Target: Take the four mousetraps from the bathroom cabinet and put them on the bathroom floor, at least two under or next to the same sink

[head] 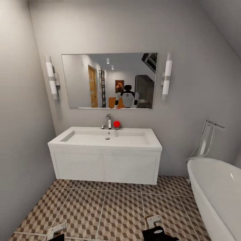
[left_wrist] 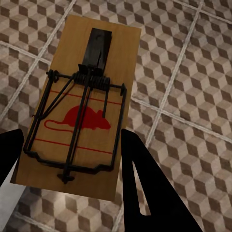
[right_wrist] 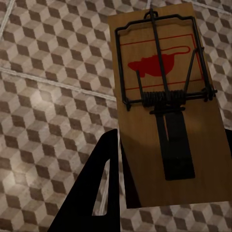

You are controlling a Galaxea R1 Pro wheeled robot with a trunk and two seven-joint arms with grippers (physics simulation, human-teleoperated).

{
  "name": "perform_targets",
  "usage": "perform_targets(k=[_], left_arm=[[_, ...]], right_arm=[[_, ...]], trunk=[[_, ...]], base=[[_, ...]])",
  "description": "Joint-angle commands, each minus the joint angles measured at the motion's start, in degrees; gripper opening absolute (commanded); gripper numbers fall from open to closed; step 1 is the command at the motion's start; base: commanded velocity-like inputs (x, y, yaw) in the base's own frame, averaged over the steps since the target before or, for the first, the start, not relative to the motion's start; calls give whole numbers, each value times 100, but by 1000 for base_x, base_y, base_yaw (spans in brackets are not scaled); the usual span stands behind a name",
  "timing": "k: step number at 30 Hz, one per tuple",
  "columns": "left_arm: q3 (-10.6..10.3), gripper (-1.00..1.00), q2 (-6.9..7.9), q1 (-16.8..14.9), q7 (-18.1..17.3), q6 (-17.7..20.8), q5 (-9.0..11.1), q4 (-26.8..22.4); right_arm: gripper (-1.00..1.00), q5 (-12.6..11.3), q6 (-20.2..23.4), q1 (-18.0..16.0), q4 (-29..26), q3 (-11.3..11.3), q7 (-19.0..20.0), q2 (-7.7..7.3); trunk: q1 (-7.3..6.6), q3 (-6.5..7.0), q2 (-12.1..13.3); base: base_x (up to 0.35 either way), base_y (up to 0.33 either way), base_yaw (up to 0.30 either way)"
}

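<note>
One mousetrap [left_wrist: 79, 111], a tan board with dark wire spring and a red mouse mark, sits between the black fingers [left_wrist: 140, 183] of my left gripper [left_wrist: 72, 134], which is shut on it above the bathroom floor [left_wrist: 193, 72]. My right gripper [right_wrist: 171, 137] is shut on a second mousetrap [right_wrist: 169, 106], with one black finger [right_wrist: 101, 183] beside the board. In the head view both grippers show at the lower edge, left gripper [head: 56, 231] and right gripper [head: 153, 221], over the cube-pattern floor [head: 110, 207]. The white bathroom sink [head: 107, 137] on its wall-hung vanity stands straight ahead. The cabinet is in view.
A curved white bathtub [head: 217, 190] with a chrome filler [head: 206, 140] takes the right side. A mirror [head: 108, 80] with two wall lamps hangs above the sink. A red object [head: 116, 124] sits by the tap. Grey walls close in on the left and behind.
</note>
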Motion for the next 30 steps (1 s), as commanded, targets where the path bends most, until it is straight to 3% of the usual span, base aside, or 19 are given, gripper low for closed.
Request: perform_targets(k=[1, 30], left_arm=[[-49, -100, -1, -4, -5, -17, 42, 5], [-49, -100, -7, -4, 4, -22, 40, 5]], right_arm=[[-100, 49, 7, -8, 11, -46, -21, 1], [-100, 41, -43, -7, 11, -46, -16, -2]], trunk=[[0, -7, -4], [0, -7, -4]], base=[[0, 0, 0], [0, 0, 0]])
